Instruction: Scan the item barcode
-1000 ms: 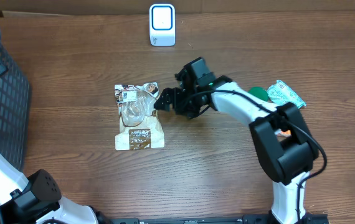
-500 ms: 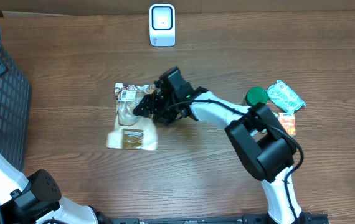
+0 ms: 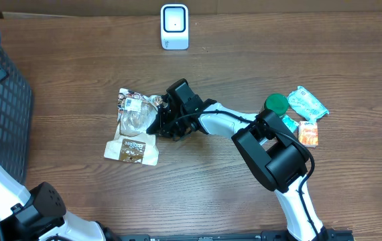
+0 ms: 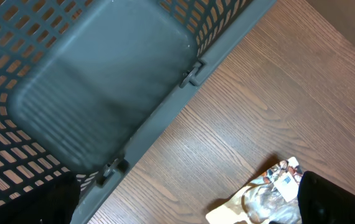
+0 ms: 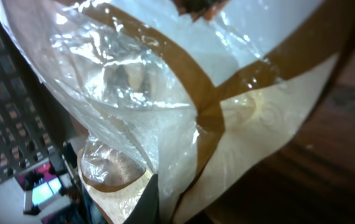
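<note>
My right arm [image 3: 244, 127] reaches from 5 o'clock across toward 10, with the right gripper [image 3: 159, 124] pinched tight on the bag [image 3: 132, 130]. My left gripper [image 4: 190, 208] hangs out at 9 o'clock, fingers spread wide.

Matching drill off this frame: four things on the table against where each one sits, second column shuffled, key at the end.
Things:
1. scanner
2. bag
3. basket
4. green round item

Places:
A. at the left edge of the overhead view
B. mid-table, pinched at its edge by the right gripper
C. standing at the far edge of the table, white
D. on the right side, next to the packets

Pairs: 1-C, 2-B, 3-A, 4-D
</note>
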